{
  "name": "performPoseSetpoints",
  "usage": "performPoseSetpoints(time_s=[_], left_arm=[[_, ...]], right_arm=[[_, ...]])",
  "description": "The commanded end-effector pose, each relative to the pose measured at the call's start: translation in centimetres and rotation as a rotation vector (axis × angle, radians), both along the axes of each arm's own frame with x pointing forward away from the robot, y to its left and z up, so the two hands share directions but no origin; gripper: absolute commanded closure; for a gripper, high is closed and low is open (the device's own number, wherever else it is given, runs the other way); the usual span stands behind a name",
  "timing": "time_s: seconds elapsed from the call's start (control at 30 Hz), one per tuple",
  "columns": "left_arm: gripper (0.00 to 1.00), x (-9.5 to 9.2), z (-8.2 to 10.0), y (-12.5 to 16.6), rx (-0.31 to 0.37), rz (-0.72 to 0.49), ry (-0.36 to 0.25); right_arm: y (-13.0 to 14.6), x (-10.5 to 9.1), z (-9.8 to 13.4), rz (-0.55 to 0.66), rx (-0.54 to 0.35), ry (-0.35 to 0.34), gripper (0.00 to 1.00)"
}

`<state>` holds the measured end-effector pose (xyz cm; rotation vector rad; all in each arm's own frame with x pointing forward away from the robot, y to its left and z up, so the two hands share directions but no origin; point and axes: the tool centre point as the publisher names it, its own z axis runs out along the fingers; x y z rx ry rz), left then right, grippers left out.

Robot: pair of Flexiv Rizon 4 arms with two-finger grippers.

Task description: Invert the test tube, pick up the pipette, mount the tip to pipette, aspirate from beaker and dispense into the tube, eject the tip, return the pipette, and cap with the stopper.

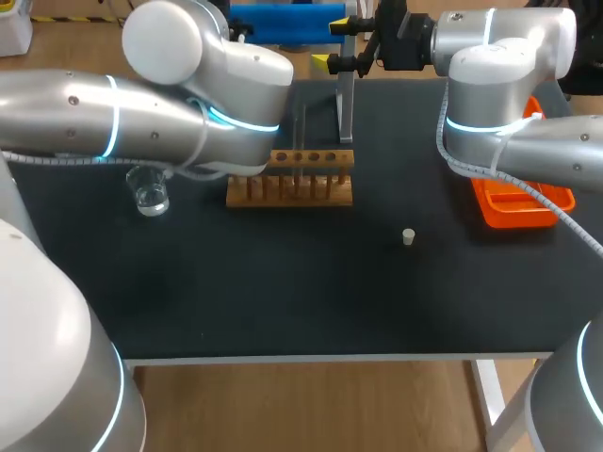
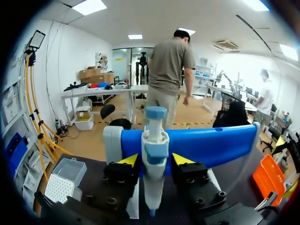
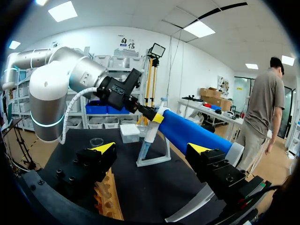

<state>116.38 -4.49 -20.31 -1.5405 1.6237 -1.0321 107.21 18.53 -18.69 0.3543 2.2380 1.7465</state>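
Note:
The pipette (image 2: 154, 159), white with a blue head, leans in its grey stand (image 3: 152, 159) at the back of the table. My left gripper (image 2: 154, 161) is open around it, its yellow fingertips (image 2: 130, 160) flanking the body with narrow gaps. In the head view the left gripper (image 1: 332, 62) is at the top of the stand (image 1: 346, 104). My right gripper (image 3: 153, 148) stands wide open and empty, facing the stand from a short way off. The wooden rack (image 1: 289, 179) carries a thin tube (image 1: 301, 151). The white stopper (image 1: 408, 237) lies on the mat, and the glass beaker (image 1: 149, 193) stands at the left.
An orange tray (image 1: 518, 202) sits at the right edge under my right arm. A clear tip box (image 2: 68, 178) stands at the back left. A blue padded bar (image 2: 211, 145) forms the crossbar of the stand. The front half of the mat is bare apart from the stopper.

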Motion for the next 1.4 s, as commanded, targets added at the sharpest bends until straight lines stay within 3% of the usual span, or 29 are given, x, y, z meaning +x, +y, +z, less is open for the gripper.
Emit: performPoseSetpoints(time_s=[0.03, 0.33, 0.8, 1.1, 1.4], left_arm=[[0.00, 0.1, 0.2, 0.1, -0.003, -0.005, 0.010], [0.00, -0.1, 1.3, -0.5, -0.009, -0.018, -0.026], [0.00, -2.2, 6.0, -0.8, 0.004, -0.065, -0.129], [0.00, -5.2, 7.6, -1.4, -0.065, -0.313, -0.158], [0.00, -8.7, 8.8, -1.6, -0.066, -0.632, -0.196]], right_arm=[[0.0, 0.1, -0.1, 0.001, 0.001, -0.001, 0.00], [0.0, 0.1, -0.1, 0.001, 0.001, -0.001, 0.00], [0.0, 0.1, -0.1, 0.001, 0.001, -0.001, 0.00], [0.0, 0.1, -0.1, 0.001, 0.001, -0.001, 0.00], [0.0, 0.1, -0.1, 0.001, 0.001, -0.001, 0.00]])
